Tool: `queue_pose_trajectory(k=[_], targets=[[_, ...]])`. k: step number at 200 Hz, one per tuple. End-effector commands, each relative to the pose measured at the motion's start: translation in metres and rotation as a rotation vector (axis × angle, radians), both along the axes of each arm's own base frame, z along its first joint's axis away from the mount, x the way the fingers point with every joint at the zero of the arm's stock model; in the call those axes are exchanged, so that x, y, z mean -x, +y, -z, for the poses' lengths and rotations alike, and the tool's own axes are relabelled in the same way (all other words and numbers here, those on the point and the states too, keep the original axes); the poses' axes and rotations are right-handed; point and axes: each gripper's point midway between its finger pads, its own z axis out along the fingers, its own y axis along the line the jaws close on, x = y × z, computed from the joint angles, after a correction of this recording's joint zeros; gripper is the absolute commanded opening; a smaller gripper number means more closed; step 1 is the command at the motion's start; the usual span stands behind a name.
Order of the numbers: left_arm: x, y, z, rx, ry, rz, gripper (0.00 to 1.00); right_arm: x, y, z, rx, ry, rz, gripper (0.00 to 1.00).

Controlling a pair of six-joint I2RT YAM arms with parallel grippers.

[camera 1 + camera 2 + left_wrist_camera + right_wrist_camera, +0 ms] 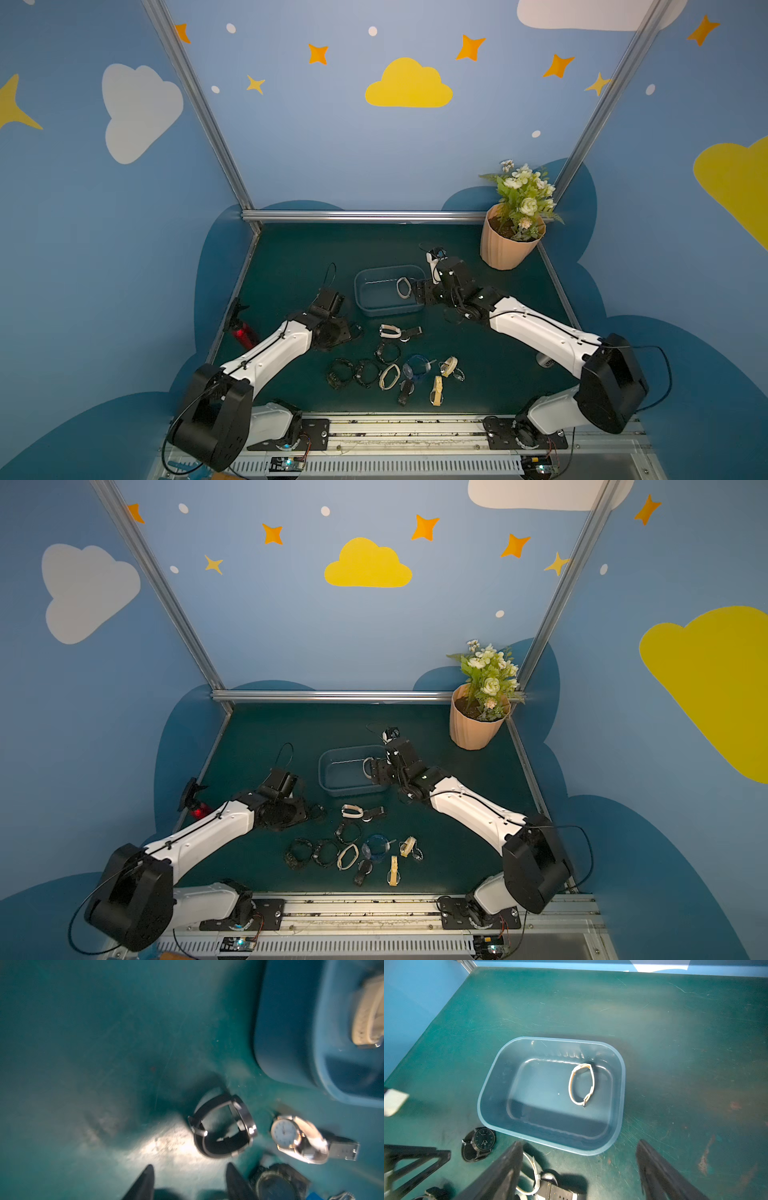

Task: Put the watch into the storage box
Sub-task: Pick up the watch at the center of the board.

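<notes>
Dark green tabletop [291,266], shallow blue-grey plastic storage box [386,309] with cream-strap watch [402,287] inside, right gripper [580,1142] wide open, empty, left gripper [189,1167] half open by black-strap watch [218,1148], empty too

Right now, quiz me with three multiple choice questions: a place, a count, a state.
1. Where is the white-strap watch? A. in the storage box B. on a shelf C. on a hook
2. Watches in the storage box? A. none B. one C. three
3. The right gripper is A. open, empty B. shut on a watch C. shut on the rim
A, its loop rests on the box floor; B, only that loop shows inside; A, its fingers stand apart, gripping nothing.
</notes>
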Motion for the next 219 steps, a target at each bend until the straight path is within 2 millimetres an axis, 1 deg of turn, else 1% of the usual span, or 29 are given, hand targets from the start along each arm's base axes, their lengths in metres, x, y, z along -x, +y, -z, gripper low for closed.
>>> queue_pose_trajectory(k=[1,25,44,62,89,102,118,135,139,158,176,189,219], targets=[[-0.017,-0.005,-0.004,0.011,-0.034,-0.002,0.47,0.006,-0.011,-0.008,0.006,-0.025,0.025,0.86],[-0.024,-0.004,0.003,-0.011,-0.029,-0.006,0.44,0.008,-0.018,-0.005,0.008,-0.036,0.051,0.86],[-0.029,-0.007,0.006,-0.015,-0.019,-0.005,0.43,0.008,-0.018,-0.008,0.008,-0.032,0.049,0.86],[-0.031,-0.006,0.013,-0.029,-0.009,-0.006,0.4,0.008,-0.018,-0.01,0.018,-0.037,0.041,0.86],[-0.03,-0.003,0.024,-0.061,0.031,-0.009,0.26,0.005,-0.019,-0.008,0.015,-0.045,0.058,0.86],[-0.028,-0.002,0.027,-0.066,0.05,-0.013,0.21,0.005,-0.017,-0.009,0.012,-0.04,0.056,0.86],[-0.029,-0.002,0.028,-0.065,0.05,-0.012,0.15,0.005,-0.015,-0.01,0.021,-0.034,0.041,0.86],[-0.03,0.0,0.028,-0.082,0.041,-0.014,0.05,0.002,-0.016,-0.007,0.03,-0.04,0.052,0.86],[-0.03,0.001,0.028,-0.087,0.042,-0.014,0.04,0.001,-0.016,-0.007,0.029,-0.042,0.057,0.86],[-0.03,0.001,0.02,-0.087,0.039,-0.009,0.04,-0.001,-0.014,-0.005,0.019,-0.032,0.065,0.86],[-0.029,0.0,0.007,-0.068,0.01,-0.005,0.04,-0.001,-0.009,-0.007,0.013,-0.023,0.045,0.86],[-0.03,-0.002,-0.006,-0.049,-0.04,0.013,0.04,-0.002,-0.007,-0.006,0.018,-0.024,0.035,0.86],[-0.033,-0.001,-0.05,-0.007,-0.184,0.015,0.04,-0.006,0.001,0.0,0.006,-0.015,0.028,0.86]])
